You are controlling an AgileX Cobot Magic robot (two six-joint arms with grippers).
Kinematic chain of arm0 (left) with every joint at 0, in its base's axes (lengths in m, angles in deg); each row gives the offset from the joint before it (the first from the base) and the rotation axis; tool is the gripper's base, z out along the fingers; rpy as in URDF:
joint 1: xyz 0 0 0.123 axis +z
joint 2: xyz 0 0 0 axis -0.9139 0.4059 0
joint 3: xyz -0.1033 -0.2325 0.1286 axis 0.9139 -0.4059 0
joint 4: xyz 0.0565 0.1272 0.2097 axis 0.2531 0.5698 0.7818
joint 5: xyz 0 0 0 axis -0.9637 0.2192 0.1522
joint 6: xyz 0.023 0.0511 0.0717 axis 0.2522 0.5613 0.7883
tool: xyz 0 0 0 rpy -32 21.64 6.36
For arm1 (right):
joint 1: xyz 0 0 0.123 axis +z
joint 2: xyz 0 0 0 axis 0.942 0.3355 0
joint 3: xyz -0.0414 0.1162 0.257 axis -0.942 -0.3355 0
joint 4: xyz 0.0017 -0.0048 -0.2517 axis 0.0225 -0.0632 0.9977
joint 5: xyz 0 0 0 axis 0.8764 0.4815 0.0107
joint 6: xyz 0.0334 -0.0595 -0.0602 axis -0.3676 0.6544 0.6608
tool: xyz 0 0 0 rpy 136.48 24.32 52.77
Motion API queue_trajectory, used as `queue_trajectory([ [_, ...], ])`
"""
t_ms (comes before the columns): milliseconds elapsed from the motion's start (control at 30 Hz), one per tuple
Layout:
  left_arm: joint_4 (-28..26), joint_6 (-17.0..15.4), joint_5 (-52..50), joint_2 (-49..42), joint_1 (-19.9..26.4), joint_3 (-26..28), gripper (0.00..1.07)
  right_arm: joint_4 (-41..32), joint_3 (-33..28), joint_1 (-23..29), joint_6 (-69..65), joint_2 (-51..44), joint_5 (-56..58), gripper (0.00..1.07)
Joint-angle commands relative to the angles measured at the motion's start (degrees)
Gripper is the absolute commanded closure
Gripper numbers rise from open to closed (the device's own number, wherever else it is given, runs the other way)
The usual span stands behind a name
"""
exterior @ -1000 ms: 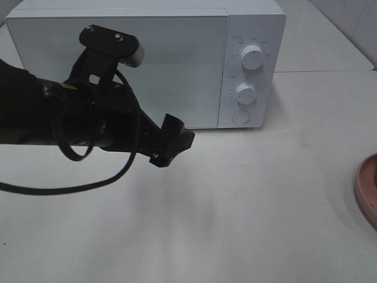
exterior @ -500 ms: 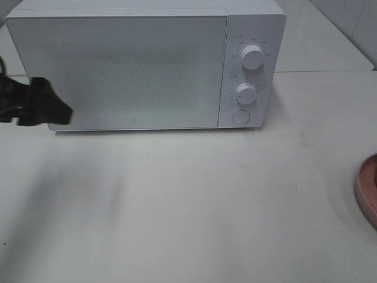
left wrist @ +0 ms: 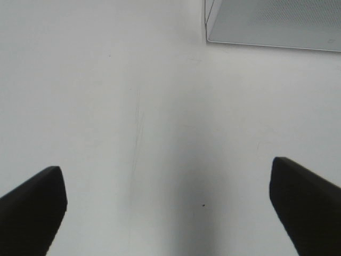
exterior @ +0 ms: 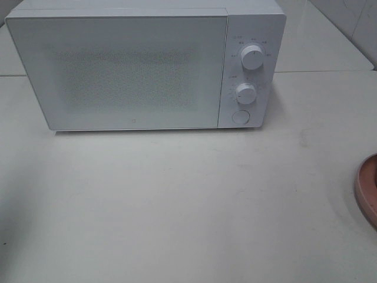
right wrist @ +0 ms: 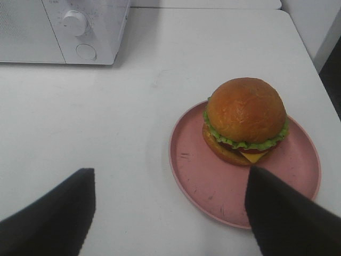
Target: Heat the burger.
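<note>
The burger [right wrist: 245, 120], golden-brown bun over green lettuce, sits on a pink plate [right wrist: 208, 181] in the right wrist view. My right gripper [right wrist: 168, 210] hovers above the table just short of the plate, open, nothing between its fingers. Only the plate's rim [exterior: 368, 191] shows at the right edge of the high view; the burger is out of that view. The white microwave [exterior: 147, 65] stands at the back with its door shut. My left gripper [left wrist: 168, 200] is open over bare table near the microwave's corner [left wrist: 272, 24]. Neither arm shows in the high view.
Two round knobs [exterior: 252, 57] and a round button [exterior: 240, 117] sit on the microwave's right panel. The white table [exterior: 177, 206] stretches in front of it. A table edge [right wrist: 306, 48] runs beyond the plate in the right wrist view.
The left arm has swung away to the left, from in front of the microwave door to fully outside the high view. Nothing else has moved.
</note>
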State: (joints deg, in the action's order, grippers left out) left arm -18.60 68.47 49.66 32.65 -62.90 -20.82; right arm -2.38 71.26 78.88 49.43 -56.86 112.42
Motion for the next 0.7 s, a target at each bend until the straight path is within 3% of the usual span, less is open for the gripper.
queue_trajectory([
  [33, 1.66, -0.63, 4.07, -7.91, 0.23, -0.8, 0.08, -0.06, 0.06, -0.4, 0.69, -1.49, -0.52, 0.32],
  [167, 2.75, -0.97, 4.07, -13.81, 0.23, -2.92, 0.08, -0.06, 0.06, -0.4, 0.69, -1.49, -0.52, 0.32],
  [233, 3.38, -0.97, 3.78, -21.08, 0.23, -7.1, 0.08, -0.06, 0.06, -0.4, 0.69, -1.49, -0.52, 0.32],
  [333, 3.44, -0.97, 3.67, -22.46, 0.23, -8.14, 0.08, -0.06, 0.06, -0.4, 0.69, -1.49, -0.52, 0.32],
  [500, 3.38, -0.97, 2.86, -32.77, 0.23, -14.73, 0.08, -0.06, 0.06, -0.4, 0.69, -1.49, -0.52, 0.32],
  [700, 3.38, -0.63, 2.35, -39.71, 0.23, -14.9, 0.08, -0.06, 0.06, -0.4, 0.69, -1.49, -0.52, 0.32],
])
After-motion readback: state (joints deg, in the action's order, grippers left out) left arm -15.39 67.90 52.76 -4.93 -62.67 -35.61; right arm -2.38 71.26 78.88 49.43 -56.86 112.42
